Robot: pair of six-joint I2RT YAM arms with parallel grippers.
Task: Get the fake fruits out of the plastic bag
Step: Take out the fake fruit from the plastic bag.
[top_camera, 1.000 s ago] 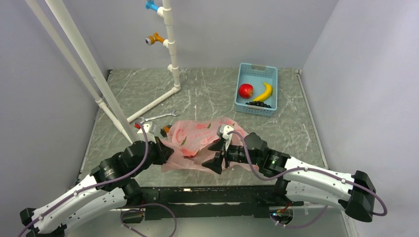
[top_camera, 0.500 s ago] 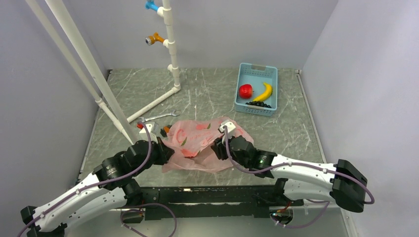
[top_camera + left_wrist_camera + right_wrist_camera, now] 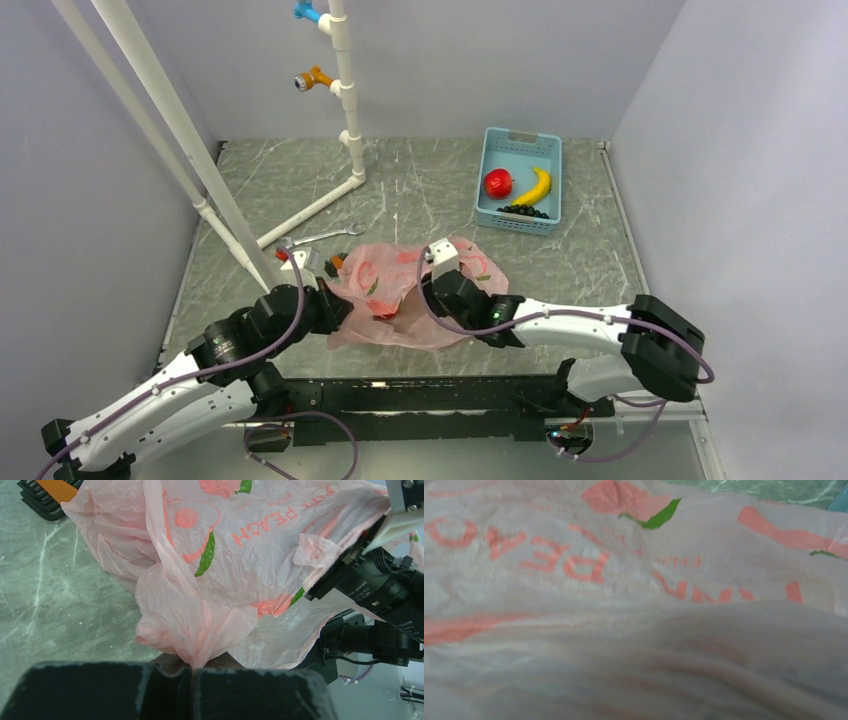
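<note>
The pink plastic bag (image 3: 385, 268) lies crumpled on the table near the front edge, printed with red fruit shapes and green leaves. My left gripper (image 3: 335, 306) is shut on a gathered fold of its left side, as the left wrist view (image 3: 191, 672) shows. My right gripper (image 3: 418, 297) is pushed into the bag from the right, and its fingers are hidden under the film. The right wrist view shows only bag film (image 3: 634, 580) close up. A red shape (image 3: 389, 306) shows through the bag. One red fake fruit (image 3: 497, 183) lies in the blue basket.
The blue basket (image 3: 520, 140) at the back right also holds a yellow banana (image 3: 540, 185) and small black grapes (image 3: 522, 210). A wrench (image 3: 325, 236) and a black and orange tool (image 3: 335, 262) lie left of the bag. White pipe frame (image 3: 350, 120) stands behind.
My right arm has moved forward and down, and its open jaws have gone into the bag and out of sight. My left gripper has kept its hold on the bag.
</note>
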